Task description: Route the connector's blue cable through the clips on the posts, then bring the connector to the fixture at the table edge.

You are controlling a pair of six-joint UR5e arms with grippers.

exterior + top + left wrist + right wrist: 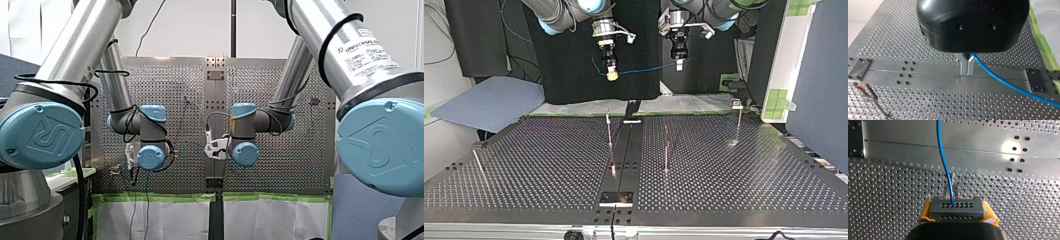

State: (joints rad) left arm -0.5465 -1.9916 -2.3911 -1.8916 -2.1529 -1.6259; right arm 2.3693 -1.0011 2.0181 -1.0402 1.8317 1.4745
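Note:
A grey connector (957, 208) with rows of holes sits between the yellow pads (927, 211) of my right gripper (957, 214), which is shut on it. The blue cable (944, 157) leaves the connector and runs ahead over the perforated table. My left gripper (967, 71) has its metal fingers shut on the blue cable (1003, 81), which trails off to one side. In the top view both grippers hang high above the table's far edge, my right gripper (612, 75) at the left and my left gripper (679, 64) at the right. The cable (644, 69) is strung between them.
Thin clip posts stand on the table in the top view (609, 132), (666, 150), (738, 120), and a leaning rod (478, 162) at the left. A small plate (616, 199) sits at the near edge. A clip post (866, 91) with orange tips shows beside my left gripper.

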